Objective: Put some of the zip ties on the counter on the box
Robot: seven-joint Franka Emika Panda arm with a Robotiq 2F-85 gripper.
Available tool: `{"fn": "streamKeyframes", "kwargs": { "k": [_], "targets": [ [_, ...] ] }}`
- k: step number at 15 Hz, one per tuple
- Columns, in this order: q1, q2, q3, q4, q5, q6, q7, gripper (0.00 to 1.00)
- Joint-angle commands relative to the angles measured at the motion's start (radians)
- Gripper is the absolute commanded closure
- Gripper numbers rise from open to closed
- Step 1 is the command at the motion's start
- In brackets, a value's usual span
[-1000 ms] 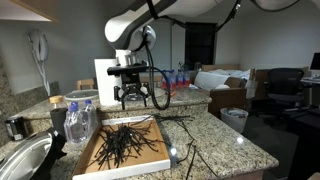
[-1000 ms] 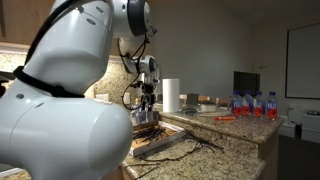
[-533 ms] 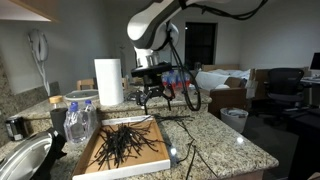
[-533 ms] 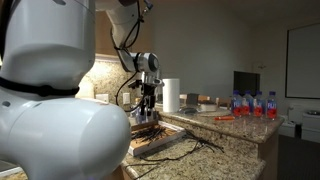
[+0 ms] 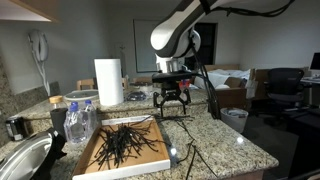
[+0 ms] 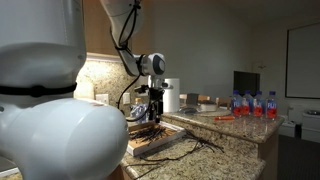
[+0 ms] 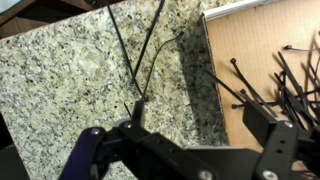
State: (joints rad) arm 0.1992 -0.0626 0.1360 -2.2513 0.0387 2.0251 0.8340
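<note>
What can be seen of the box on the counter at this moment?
The box is a shallow, tray-like piece of tan cardboard with a white rim, roughly square. It lies flat with its top open on the speckled granite counter. A tangled heap of black zip ties lies inside and covers much of its floor. The wrist view shows bare cardboard and one straight wall next to the granite. Nothing grips it.

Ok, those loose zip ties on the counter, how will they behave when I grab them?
Probably light and springy: the zip ties are long thin strips. Lying flat on the glossy counter, they may slide rather than lift. The open hand likely must pinch low.
</note>
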Motion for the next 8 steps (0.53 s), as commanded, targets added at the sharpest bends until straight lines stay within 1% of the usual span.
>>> {"fn": "streamKeyframes", "kwargs": {
  "k": [1,4,8],
  "targets": [
    [-0.056,0.007,-0.018,-0.045,-0.018,0.078,-0.044,0.00],
    [-0.082,0.062,-0.035,-0.055,-0.035,0.156,-0.060,0.00],
    [-0.105,0.144,-0.065,-0.032,-0.004,0.236,-0.199,0.00]
  ]
}}
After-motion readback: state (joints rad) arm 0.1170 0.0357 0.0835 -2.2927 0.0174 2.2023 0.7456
